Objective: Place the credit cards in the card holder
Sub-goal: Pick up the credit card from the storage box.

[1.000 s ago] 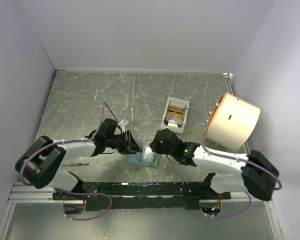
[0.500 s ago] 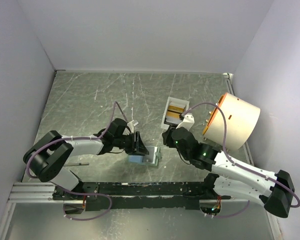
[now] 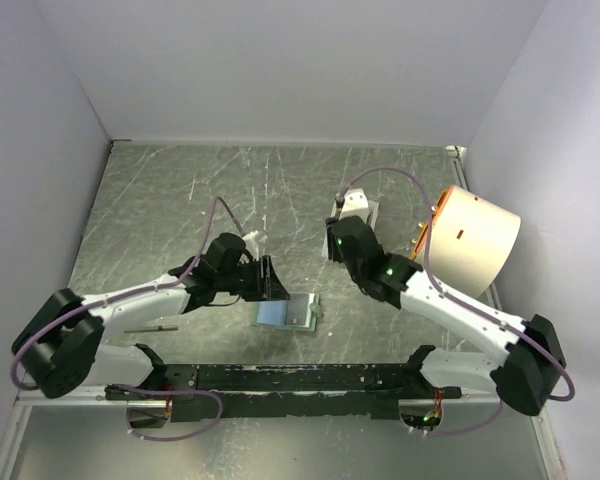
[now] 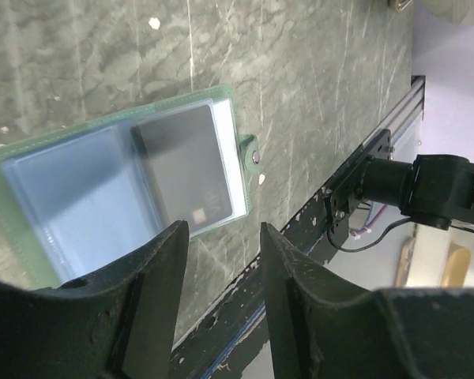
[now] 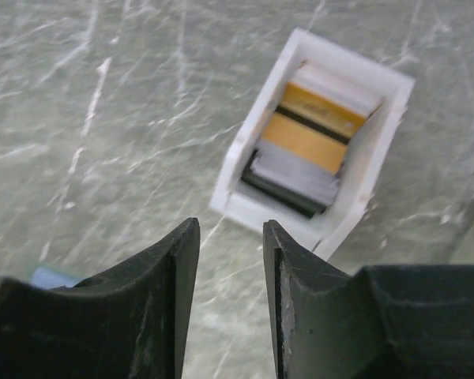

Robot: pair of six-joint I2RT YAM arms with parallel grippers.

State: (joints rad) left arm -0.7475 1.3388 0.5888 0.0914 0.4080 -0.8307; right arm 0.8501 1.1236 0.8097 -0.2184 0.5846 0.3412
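Note:
The card holder [image 3: 285, 312] lies open on the table, sage-green outside and pale blue inside. A dark credit card [image 4: 186, 170] rests on the half next to the snap button [image 4: 254, 155]. My left gripper [image 4: 223, 233] hovers open over the holder's back edge, as seen from above [image 3: 270, 280], with nothing between its fingers. My right gripper [image 5: 231, 225] is open and empty above bare table, a short way before the white tray [image 5: 241, 150]. More credit cards are stacked in that tray: gold ones [image 5: 308, 138] over a dark one [image 5: 280, 192]. In the top view my right gripper [image 3: 337, 246] covers most of the tray.
A large tan cylinder [image 3: 470, 240] lies on its side by the right wall, close to the right arm. A black rail [image 3: 280, 378] runs along the near edge. Grey walls close in the left, back and right sides.
My right arm has swung from the card holder back toward the tray, and its jaws have widened. My left gripper has drawn back a little from the holder, staying open.

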